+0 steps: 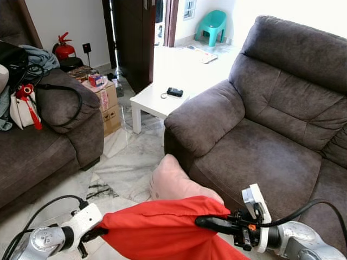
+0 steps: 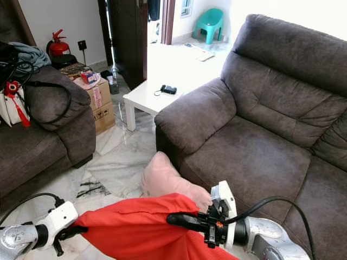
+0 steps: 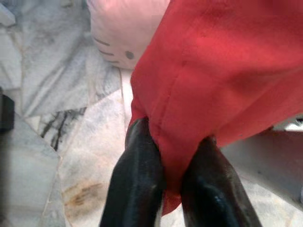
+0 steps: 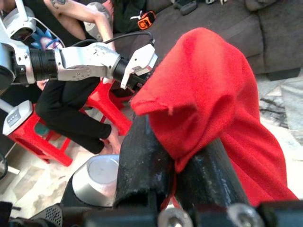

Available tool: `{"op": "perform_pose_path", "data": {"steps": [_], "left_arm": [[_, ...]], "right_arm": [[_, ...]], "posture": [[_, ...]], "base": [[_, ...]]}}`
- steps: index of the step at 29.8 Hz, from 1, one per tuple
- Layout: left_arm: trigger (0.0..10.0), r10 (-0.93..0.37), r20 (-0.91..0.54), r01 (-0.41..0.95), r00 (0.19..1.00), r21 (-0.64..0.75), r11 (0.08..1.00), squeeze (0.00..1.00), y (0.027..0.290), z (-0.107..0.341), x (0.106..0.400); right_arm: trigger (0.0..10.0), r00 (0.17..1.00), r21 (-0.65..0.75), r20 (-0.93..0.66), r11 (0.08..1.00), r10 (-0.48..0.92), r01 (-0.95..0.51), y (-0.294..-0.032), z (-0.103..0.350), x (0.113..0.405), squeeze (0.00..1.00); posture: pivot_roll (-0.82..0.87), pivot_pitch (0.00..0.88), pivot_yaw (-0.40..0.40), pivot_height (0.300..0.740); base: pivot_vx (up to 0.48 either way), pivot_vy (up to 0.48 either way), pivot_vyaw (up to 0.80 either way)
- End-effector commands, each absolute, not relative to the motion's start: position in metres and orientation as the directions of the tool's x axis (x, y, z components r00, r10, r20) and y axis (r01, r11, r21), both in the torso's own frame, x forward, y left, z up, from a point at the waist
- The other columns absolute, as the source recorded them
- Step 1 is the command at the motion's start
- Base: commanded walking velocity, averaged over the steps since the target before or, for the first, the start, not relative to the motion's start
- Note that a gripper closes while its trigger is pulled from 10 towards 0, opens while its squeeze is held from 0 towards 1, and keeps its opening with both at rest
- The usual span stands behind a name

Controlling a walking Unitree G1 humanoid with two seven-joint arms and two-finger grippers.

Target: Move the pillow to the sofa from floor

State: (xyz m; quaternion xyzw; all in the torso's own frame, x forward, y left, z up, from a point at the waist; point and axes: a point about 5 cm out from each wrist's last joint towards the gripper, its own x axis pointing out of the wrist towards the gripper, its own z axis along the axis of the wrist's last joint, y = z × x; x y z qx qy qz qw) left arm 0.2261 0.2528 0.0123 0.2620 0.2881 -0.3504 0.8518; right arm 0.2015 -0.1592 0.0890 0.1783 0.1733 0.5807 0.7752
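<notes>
A red cloth [image 1: 157, 230] hangs low in front of me, stretched between both grippers above the marble floor. My left gripper [image 1: 100, 233] is shut on its left corner; the wrist view has the red fabric pinched between the black fingers [image 3: 137, 175]. My right gripper [image 1: 203, 221] is shut on the right corner, and red cloth bulges over its fingers [image 4: 142, 156]. A pink cat-face pillow [image 1: 171, 181] lies on the floor against the front of the grey sofa [image 1: 260, 162], just beyond the red cloth. The sofa seat is ahead and to the right.
A white coffee table [image 1: 162, 92] stands beyond the sofa arm. Cardboard boxes [image 1: 105, 103] and a second sofa with bags [image 1: 49, 141] are on the left. A person [image 4: 71, 109] sits on a red stool behind me.
</notes>
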Motion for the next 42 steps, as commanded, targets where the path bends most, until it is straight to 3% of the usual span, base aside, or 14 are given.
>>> {"op": "perform_pose_path", "data": {"steps": [1, 8, 9, 10, 12, 13, 15, 17, 19, 23, 34, 42], "left_arm": [[0.0, -0.454, -0.642, 0.738, 0.618, 0.274, 0.617, 0.0, 0.247, 0.017, 0.233], [0.0, -0.442, -0.601, 0.7, 0.666, 0.298, 0.649, 0.0, 0.24, 0.017, 0.236], [0.0, -0.427, -0.574, 0.67, 0.698, 0.313, 0.673, 0.0, 0.239, 0.019, 0.239], [0.0, -0.427, -0.574, 0.67, 0.698, 0.313, 0.673, 0.0, 0.239, 0.019, 0.239], [0.0, -0.353, -0.505, 0.573, 0.788, 0.392, 0.719, 0.0, 0.24, 0.026, 0.248], [10.0, -0.303, -0.449, 0.5, 0.841, 0.427, 0.754, 0.0, 0.24, 0.032, 0.254], [10.0, -0.303, -0.449, 0.5, 0.841, 0.427, 0.754, 0.0, 0.24, 0.032, 0.254], [10.0, -0.211, -0.31, 0.343, 0.927, 0.473, 0.812, 0.0, 0.239, 0.049, 0.267], [10.0, -0.166, -0.213, 0.251, 0.963, 0.478, 0.842, 0.0, 0.236, 0.062, 0.274], [10.0, -0.144, -0.099, 0.173, 0.985, 0.459, 0.871, 0.0, 0.226, 0.079, 0.284], [10.0, -0.162, -0.037, 0.164, 0.986, 0.376, 0.912, 0.0, 0.187, 0.077, 0.293], [10.0, -0.09, -0.015, 0.091, 0.996, 0.302, 0.949, 0.0, 0.177, 0.071, 0.294]], "right_arm": [[10.0, 0.311, 0.391, 0.01, 0.283, 0.95, -0.876, -0.163, 0.106, 0.214, 0.0], [10.0, 0.401, 0.385, 0.015, 0.365, 0.916, -0.848, -0.165, 0.101, 0.222, 0.0], [10.0, 0.453, 0.367, 0.003, 0.42, 0.892, -0.83, -0.167, 0.099, 0.227, 0.0], [10.0, 0.453, 0.367, 0.003, 0.42, 0.892, -0.83, -0.167, 0.099, 0.227, 0.0], [10.0, 0.55, 0.34, -0.02, 0.523, 0.835, -0.782, -0.171, 0.093, 0.236, 0.0], [10.0, 0.617, 0.313, -0.042, 0.597, 0.786, -0.739, -0.173, 0.089, 0.243, 0.0], [10.0, 0.617, 0.313, -0.042, 0.597, 0.786, -0.739, -0.173, 0.089, 0.243, 0.0], [10.0, 0.753, 0.247, -0.079, 0.744, 0.653, -0.62, -0.178, 0.08, 0.257, 0.0], [10.0, 0.832, 0.207, -0.104, 0.83, 0.545, -0.518, -0.182, 0.073, 0.266, 0.0], [10.0, 0.898, 0.161, -0.142, 0.904, 0.417, -0.395, -0.184, 0.063, 0.274, 0.0], [10.0, 0.956, 0.089, -0.219, 0.98, 0.196, -0.18, -0.183, 0.03, 0.273, 0.0], [10.0, 0.967, 0.155, -0.24, 0.987, 0.086, -0.049, -0.18, 0.014, 0.271, 0.0]], "posture": [[0.07, 0.0, -0.111, 0.74], [0.07, 0.0, -0.104, 0.74], [0.07, 0.0, -0.102, 0.74], [0.07, 0.0, -0.102, 0.74], [0.07, 0.0, -0.1, 0.74], [0.07, 0.0, -0.099, 0.74], [0.07, 0.0, -0.099, 0.74], [0.08, 0.0, -0.1, 0.74], [0.08, 0.0, -0.098, 0.74], [0.08, 0.0, -0.094, 0.74], [0.08, 0.0, -0.089, 0.74], [0.08, 0.0, -0.095, 0.74]], "base": [[0.0, 0.0, 0.0], [0.0, 0.0, 0.0], [0.0, 0.0, 0.0], [0.0, 0.0, 0.0], [0.0, 0.0, 0.0], [0.0, 0.0, 0.0], [0.0, 0.0, 0.0], [0.0, 0.0, 0.0], [0.0, 0.0, 0.0], [0.0, 0.0, 0.0], [0.0, 0.0, 0.0], [0.0, 0.0, 0.0]]}}
